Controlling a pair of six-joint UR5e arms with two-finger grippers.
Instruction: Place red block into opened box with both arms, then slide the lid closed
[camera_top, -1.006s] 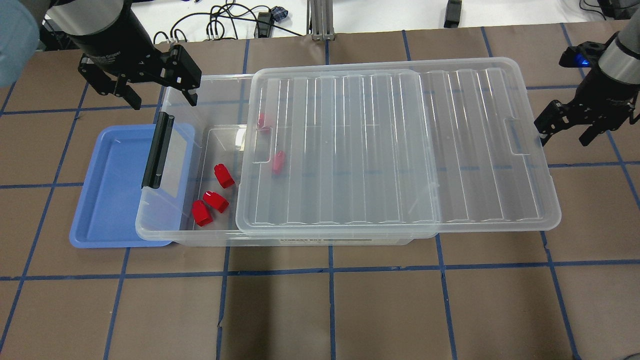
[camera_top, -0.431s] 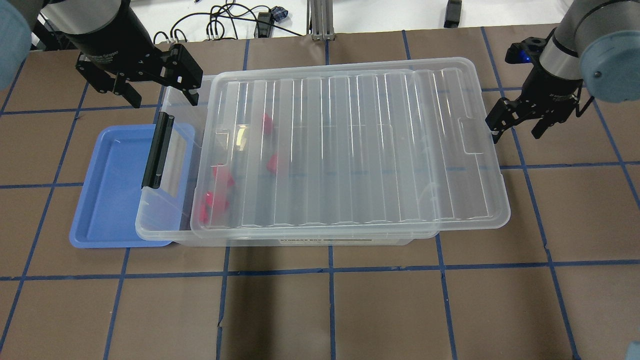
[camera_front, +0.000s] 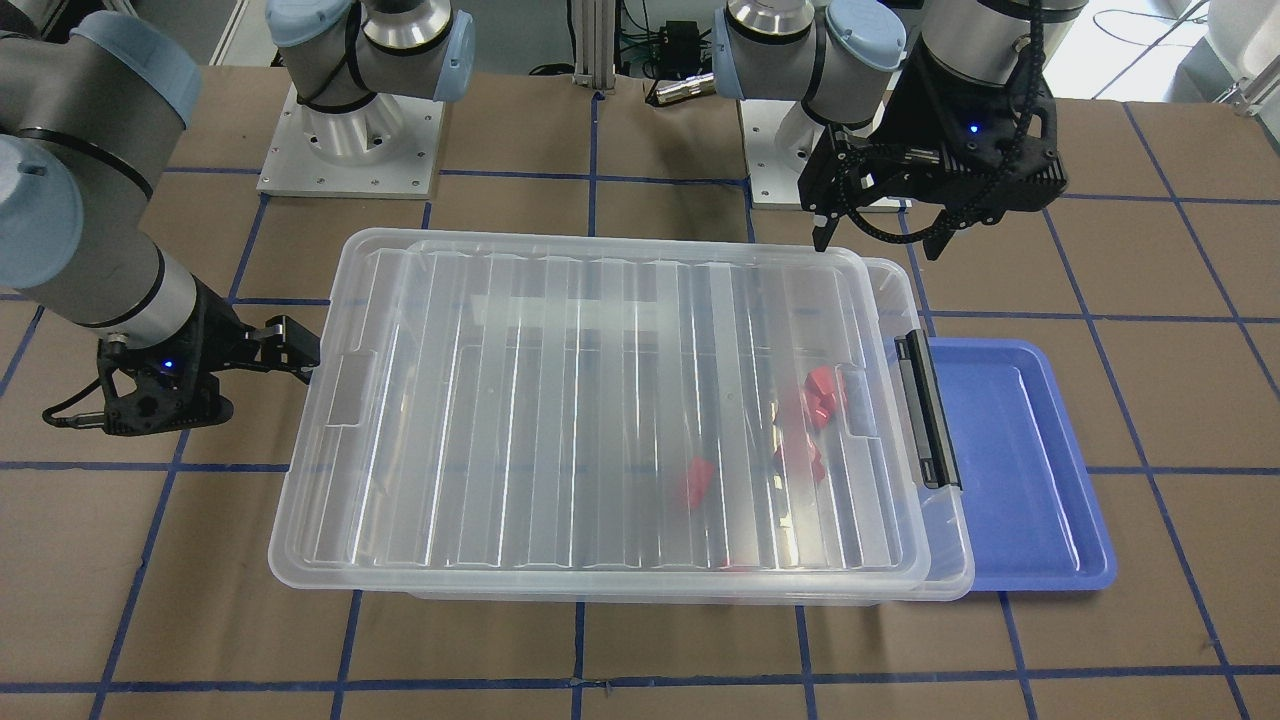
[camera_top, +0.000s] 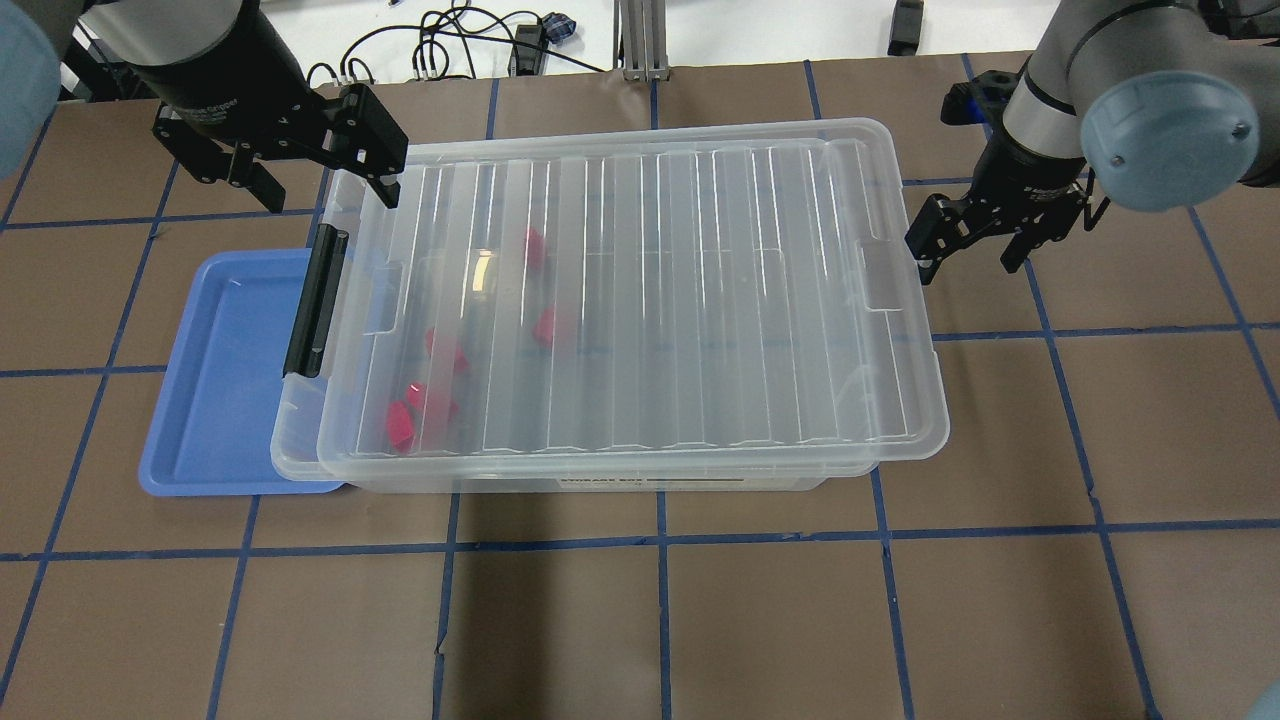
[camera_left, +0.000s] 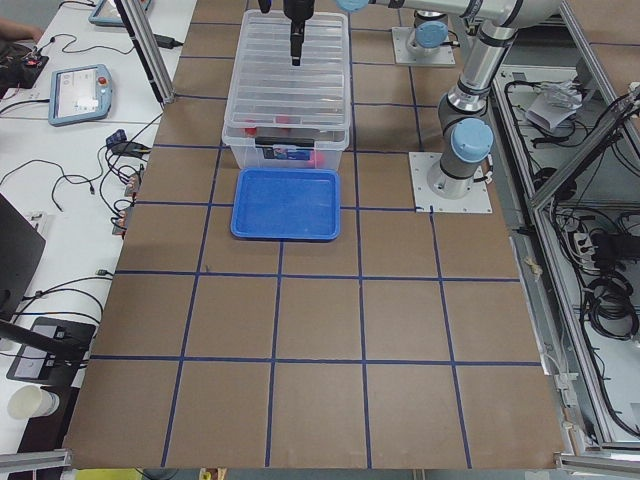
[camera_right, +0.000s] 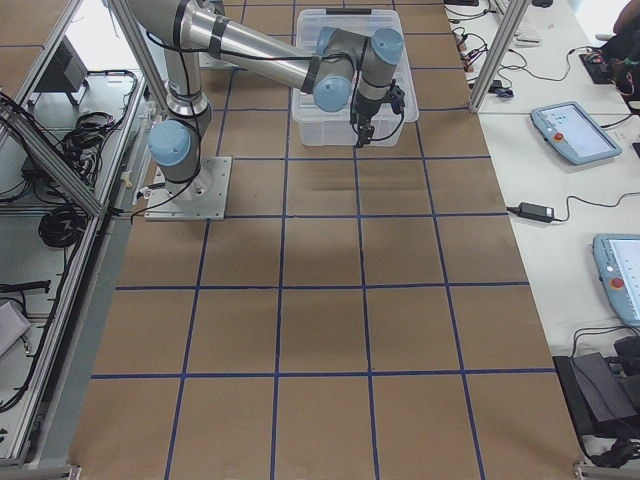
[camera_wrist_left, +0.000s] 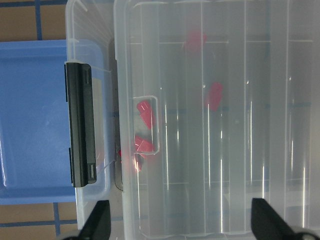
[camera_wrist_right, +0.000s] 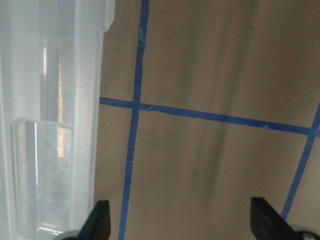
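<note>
Red plastic blocks (camera_top: 545, 326) already inside; slide-closed step prob. nearly done.
Flat ribbed translucent plastic lid (camera_top: 650, 300) lies on large clear plastic storage box (camera_top: 480, 478) w/ blocks beneath, but overhangs the end opposite the black bar (camera_top: 315, 300). Right gripper (camera_top: 968, 268), fingers apart, sits at lid's short edge by the notch; nxt move needs a push twd the bar. Left gripper (camera_top: 325, 185), fingers spread and empty, hovers over box's far corner. White label strip (camera_top: 650, 482) on box wall: print too small to read.

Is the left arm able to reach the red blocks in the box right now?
Probably not. The lid covers almost the whole box, and the red blocks lie beneath it; the open left tool hovers above that end.
</note>
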